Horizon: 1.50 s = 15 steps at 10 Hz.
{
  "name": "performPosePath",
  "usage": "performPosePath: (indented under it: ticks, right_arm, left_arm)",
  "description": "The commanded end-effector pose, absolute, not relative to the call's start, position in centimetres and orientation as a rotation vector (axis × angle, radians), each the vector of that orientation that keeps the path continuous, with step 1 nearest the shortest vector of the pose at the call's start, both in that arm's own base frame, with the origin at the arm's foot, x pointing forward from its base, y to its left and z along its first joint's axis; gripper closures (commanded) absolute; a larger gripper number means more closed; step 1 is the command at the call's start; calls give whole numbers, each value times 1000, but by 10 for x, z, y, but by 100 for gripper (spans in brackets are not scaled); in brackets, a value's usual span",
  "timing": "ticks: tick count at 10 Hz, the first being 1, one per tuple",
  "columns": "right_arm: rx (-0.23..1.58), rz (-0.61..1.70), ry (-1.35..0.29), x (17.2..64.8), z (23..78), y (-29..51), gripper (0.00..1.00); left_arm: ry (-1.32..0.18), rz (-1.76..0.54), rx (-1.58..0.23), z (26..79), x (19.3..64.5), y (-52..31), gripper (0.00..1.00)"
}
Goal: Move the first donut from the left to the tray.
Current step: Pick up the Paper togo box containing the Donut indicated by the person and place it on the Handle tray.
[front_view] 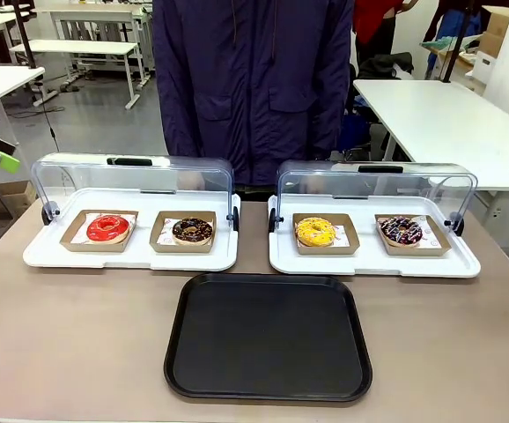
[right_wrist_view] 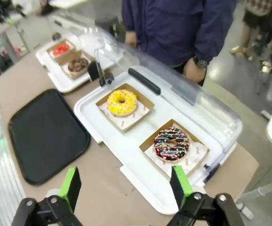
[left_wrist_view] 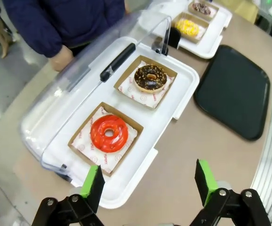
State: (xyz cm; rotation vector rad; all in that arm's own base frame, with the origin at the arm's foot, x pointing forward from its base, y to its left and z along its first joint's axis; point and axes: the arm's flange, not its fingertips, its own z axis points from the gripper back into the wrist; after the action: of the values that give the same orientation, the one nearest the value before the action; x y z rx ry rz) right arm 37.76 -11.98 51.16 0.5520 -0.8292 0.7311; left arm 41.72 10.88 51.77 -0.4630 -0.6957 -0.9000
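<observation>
The first donut from the left (front_view: 107, 228) has glossy red icing and lies in a square brown cardboard holder on the left white tray (front_view: 52, 253), whose clear lid is swung back. It also shows as the red donut (left_wrist_view: 108, 133) and far off as the red donut (right_wrist_view: 60, 49). The black tray (front_view: 268, 337) lies bare near the table's front; black tray (left_wrist_view: 233, 89), black tray (right_wrist_view: 44, 135). My left gripper (left_wrist_view: 149, 181) hovers open above the table edge just short of the red donut, holding nothing. My right gripper (right_wrist_view: 125, 186) hangs open above the right white tray's near edge.
A chocolate donut (front_view: 192, 231) sits beside the red one. The right white tray (front_view: 373, 261) holds a yellow donut (front_view: 314, 232) and a sprinkled dark donut (front_view: 401, 232). A person in a dark jacket (front_view: 253, 79) stands at the far side, hands behind the lids.
</observation>
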Motion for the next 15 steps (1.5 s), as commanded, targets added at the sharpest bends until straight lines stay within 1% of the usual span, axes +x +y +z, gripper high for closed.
performPosePath:
  ticks: [1, 4, 8, 9, 15]
  right_arm:
    - [650, 740, -914, 400, 515, -159, 0]
    - [703, 712, -987, 406, 509, -185, 0]
    - [752, 679, -1021, 414, 504, -202, 0]
    - [732, 664, -991, 404, 501, -196, 0]
    - [732, 664, -991, 404, 501, -196, 0]
  left_arm:
    - [-785, -880, -538, 518, 412, 142, 0]
    - [-853, -905, -617, 516, 409, 158, 0]
    - [-888, -869, -614, 514, 408, 161, 0]
    - [-845, -879, -615, 513, 404, 159, 0]
    - [-845, -879, -615, 513, 404, 159, 0]
